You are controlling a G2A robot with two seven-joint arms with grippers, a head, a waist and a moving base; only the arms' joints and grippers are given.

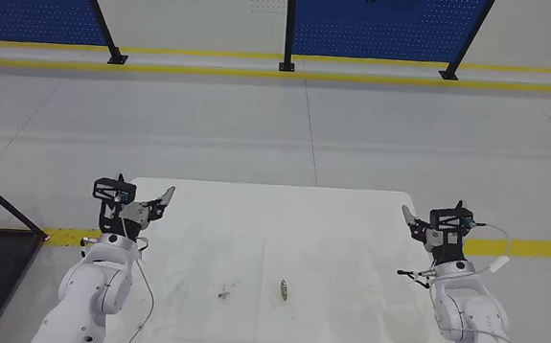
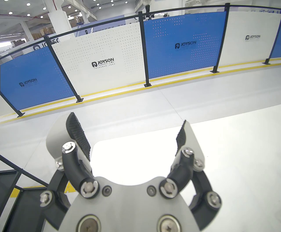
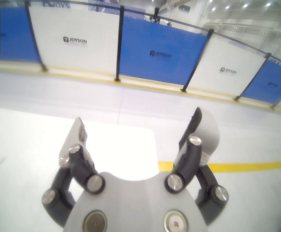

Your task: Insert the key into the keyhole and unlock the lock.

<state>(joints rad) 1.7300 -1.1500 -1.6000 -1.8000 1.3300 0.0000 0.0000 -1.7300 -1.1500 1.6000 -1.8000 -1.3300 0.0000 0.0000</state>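
White table (image 1: 347, 244), key (image 1: 223, 291), lock (image 1: 284, 288); barrier (image 1: 382, 25) beyond

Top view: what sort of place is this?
Probably a fenced robot test cell in a factory-like hall: blue and white barrier panels, yellow floor lines, and a white table on open floor.

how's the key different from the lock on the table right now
The key looks thin and spindly, with bits sticking out; the lock is a compact, solid lump. The key lies toward the left arm's side; the lock sits nearer the middle of the table. Shared: both are small, lie loose and apart on the white table, and neither is held; the left gripper and right gripper are open near the far corners.
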